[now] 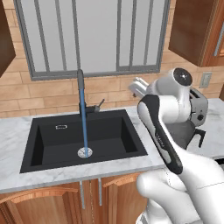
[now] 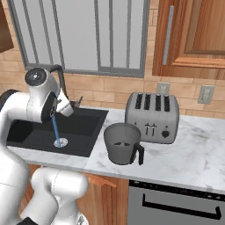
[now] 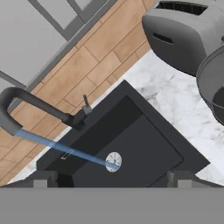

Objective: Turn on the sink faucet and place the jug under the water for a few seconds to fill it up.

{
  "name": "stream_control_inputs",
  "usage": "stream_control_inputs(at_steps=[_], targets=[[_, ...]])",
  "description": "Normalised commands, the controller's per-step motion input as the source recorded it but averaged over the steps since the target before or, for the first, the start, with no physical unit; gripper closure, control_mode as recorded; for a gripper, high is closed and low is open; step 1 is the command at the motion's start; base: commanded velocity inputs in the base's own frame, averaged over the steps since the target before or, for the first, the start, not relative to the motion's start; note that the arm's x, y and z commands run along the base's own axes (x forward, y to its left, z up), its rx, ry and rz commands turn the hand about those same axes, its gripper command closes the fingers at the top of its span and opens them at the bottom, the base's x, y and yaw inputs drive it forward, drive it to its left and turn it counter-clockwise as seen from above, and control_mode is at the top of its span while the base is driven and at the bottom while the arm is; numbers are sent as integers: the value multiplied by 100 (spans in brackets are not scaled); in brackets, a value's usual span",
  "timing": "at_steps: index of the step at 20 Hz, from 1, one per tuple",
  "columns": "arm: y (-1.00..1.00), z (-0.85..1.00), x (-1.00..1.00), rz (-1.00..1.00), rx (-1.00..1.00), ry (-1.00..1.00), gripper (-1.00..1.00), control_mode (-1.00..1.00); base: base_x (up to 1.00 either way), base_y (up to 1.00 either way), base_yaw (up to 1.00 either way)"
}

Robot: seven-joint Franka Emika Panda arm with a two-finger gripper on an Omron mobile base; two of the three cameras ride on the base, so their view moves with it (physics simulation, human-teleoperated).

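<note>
The first half of my job looks done: the water (image 1: 83,127) runs in a thin blue stream from the spout of the sink faucet (image 1: 81,94) straight down to the round drain at the bottom of the sink (image 1: 48,135). The faucet stands at the back edge of the basin, its small lever sticking out to the side.

What is left is the jug (image 2: 121,143). It sits upright on the marble table (image 2: 193,158), to the right of the sink and just in front of the silver toaster (image 2: 152,115), handle turned toward the front edge. It looks empty, and nothing of mine touches it.

My jaws are spread wide and hold nothing; in the hand view their two tips (image 3: 42,179) frame the basin and the stream, with the jug's rim at the far right. I judge the task less than halfway: I must take the jug, carry it under the stream, and hold it there briefly.
</note>
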Motion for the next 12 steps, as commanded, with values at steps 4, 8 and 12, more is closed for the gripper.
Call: stream_control_inputs(at_steps=[4,8,12], targets=[[-5,0,-52,0,0,1,-100,-100,0,0,0],[0,0,0,0,0,0,-100,-100,0,0,0],[-9,-3,-30,1,0,0,-100,-100,0,0,0]])
